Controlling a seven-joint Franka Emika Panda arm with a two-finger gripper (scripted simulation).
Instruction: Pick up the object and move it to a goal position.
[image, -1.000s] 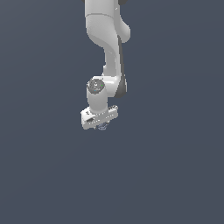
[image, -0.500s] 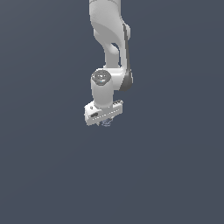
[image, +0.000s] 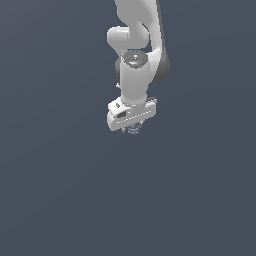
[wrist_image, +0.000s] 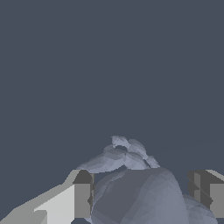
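Both renders are evenly and softly lit against a flat slate-grey backdrop, with no glare, no cast shadows and no edge distortion. In the exterior view the white robot arm (image: 134, 75) is brightest on its upper surfaces, shading darker beneath. Edges look coarse and jagged at low resolution. In the wrist view the lumpy bluish-grey object (wrist_image: 131, 183) shows faceted, muted shading.

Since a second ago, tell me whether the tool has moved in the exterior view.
Yes. The tool has drifted toward the exterior view's right and slightly up, judged against the picture frame, as the plain background offers no fixed landmark. The object shows at its tip.
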